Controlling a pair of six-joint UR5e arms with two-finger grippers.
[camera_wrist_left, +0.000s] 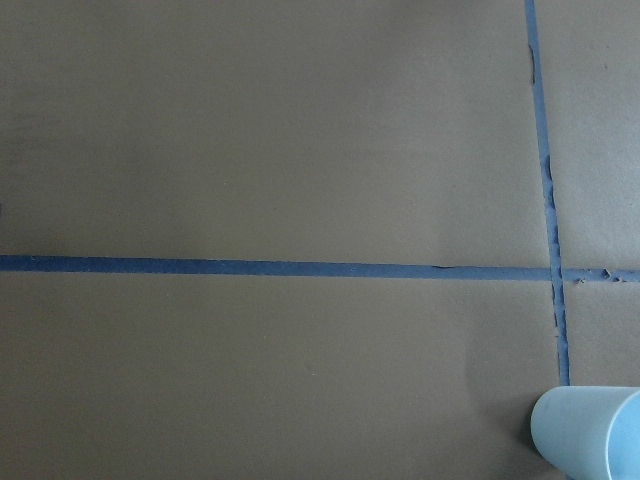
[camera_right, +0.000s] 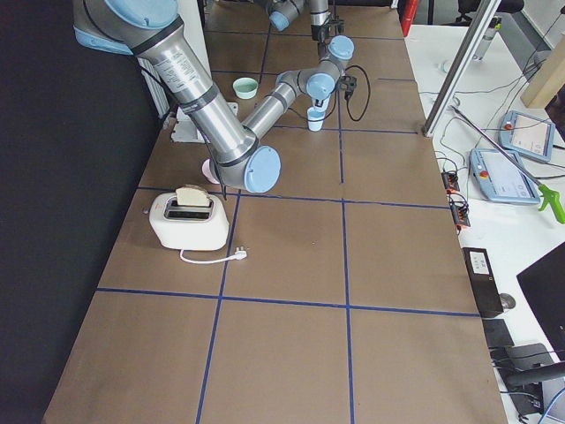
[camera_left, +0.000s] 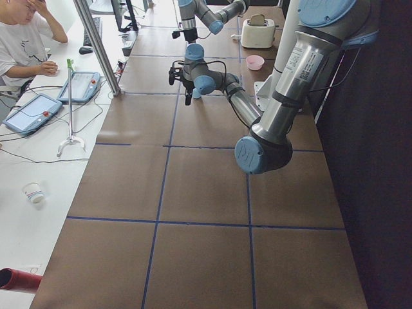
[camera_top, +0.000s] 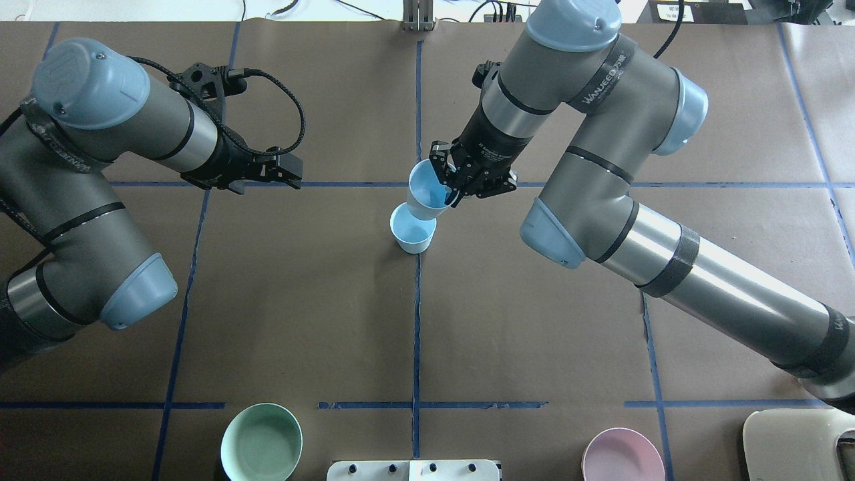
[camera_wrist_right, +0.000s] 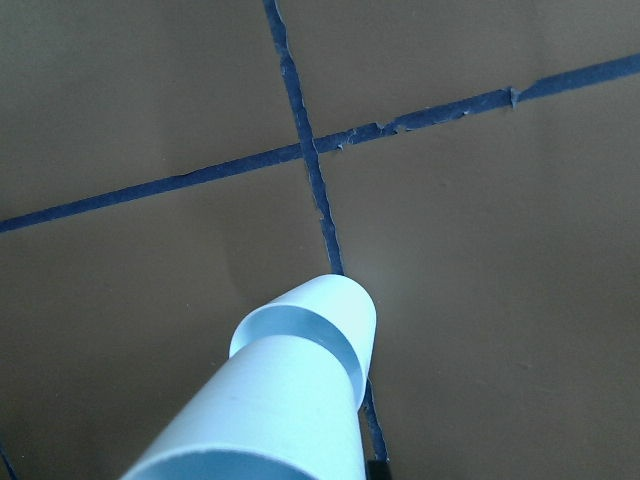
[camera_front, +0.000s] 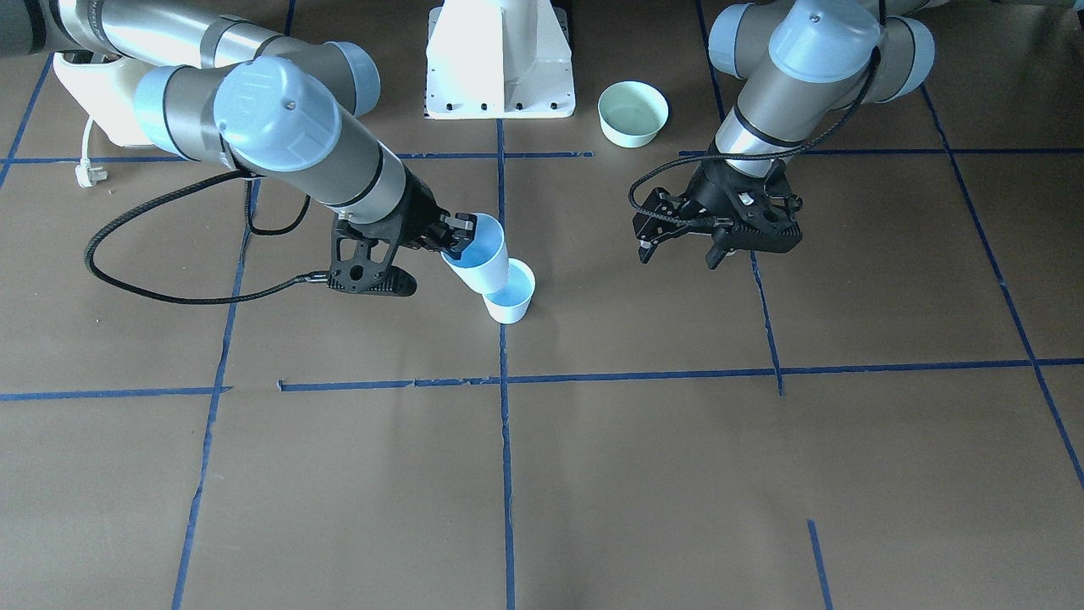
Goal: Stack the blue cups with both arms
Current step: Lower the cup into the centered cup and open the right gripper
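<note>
You see the tilted cup (camera_top: 425, 190) in the right gripper (camera_top: 449, 184), its base at the mouth of the standing cup (camera_top: 413, 232) mid-table. The left gripper (camera_top: 294, 170) hangs well apart on the robot's left. The left bowl (camera_top: 261, 442) and the right bowl (camera_top: 622, 457) flank the pedestal base (camera_top: 414, 469).

Up close, the big left arm (camera_left: 283, 96), bent over a brown table (camera_left: 193, 193) with blue tape lines. Far back, the small right arm (camera_left: 209, 16). Near it, a pink bowl (camera_left: 255, 62) and a toaster (camera_left: 257, 31). Top left, 1 person (camera_left: 22, 45) in white beside 2 tablets (camera_left: 32, 112). On the white bench (camera_left: 26, 225), a paper cup (camera_left: 33, 192).
</note>
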